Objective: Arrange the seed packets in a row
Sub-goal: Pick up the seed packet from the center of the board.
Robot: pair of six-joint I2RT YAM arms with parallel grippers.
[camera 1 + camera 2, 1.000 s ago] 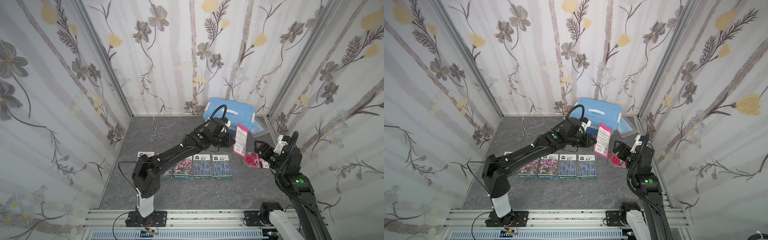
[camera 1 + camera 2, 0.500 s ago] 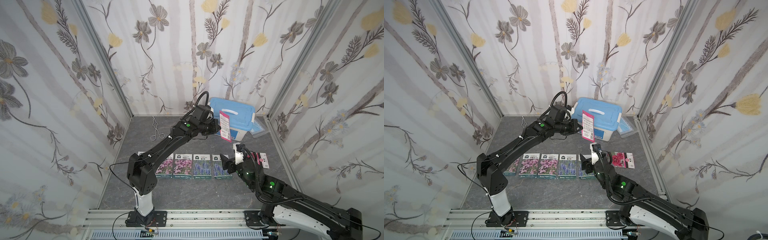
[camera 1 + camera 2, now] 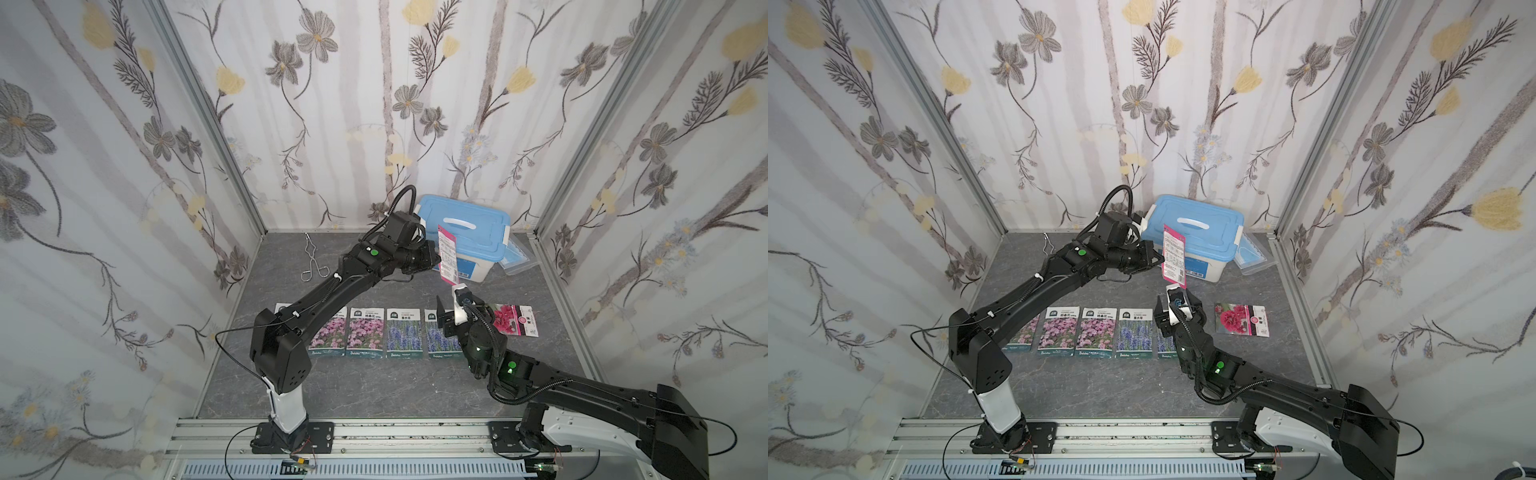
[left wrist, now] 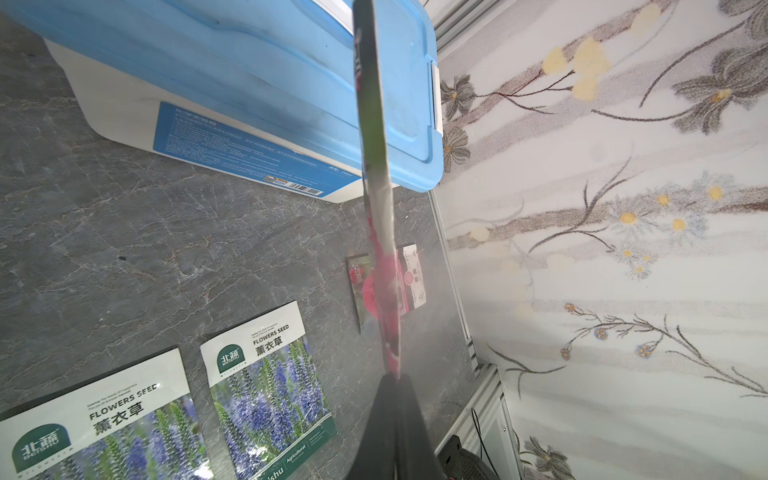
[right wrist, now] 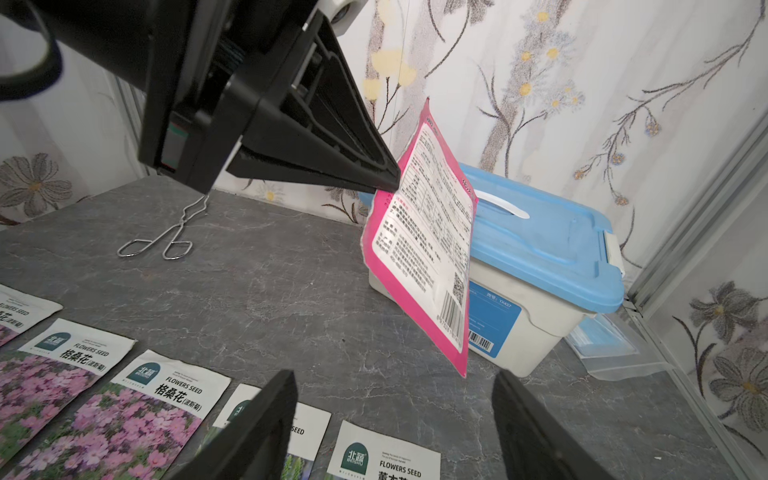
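Note:
Several seed packets (image 3: pixel 365 332) lie face up in a row on the grey floor: pink-flower ones (image 5: pixel 62 365) to the left, lavender ones (image 3: pixel 1133 332) to the right. A carnation packet (image 3: pixel 513 320) lies apart, right of the row. My left gripper (image 3: pixel 436 259) is shut on the edge of a pink-backed packet (image 5: pixel 428 249), which hangs upright in the air before the box. My right gripper (image 3: pixel 451 301) stands open over the row's right end, just below that packet (image 3: pixel 1174 257), with nothing between its fingers (image 5: pixel 270 415).
A white box with a blue lid (image 3: pixel 469 245) stands at the back right, with a clear blue-edged pouch (image 3: pixel 515 257) beside it. Metal tongs (image 3: pixel 311 257) lie at the back left. My right arm hides part of the rightmost lavender packet (image 3: pixel 436 345).
My right arm swung in from the right side to the row's right end, its jaws narrowing a little. My left gripper carried the pink-backed packet up and back toward the box.

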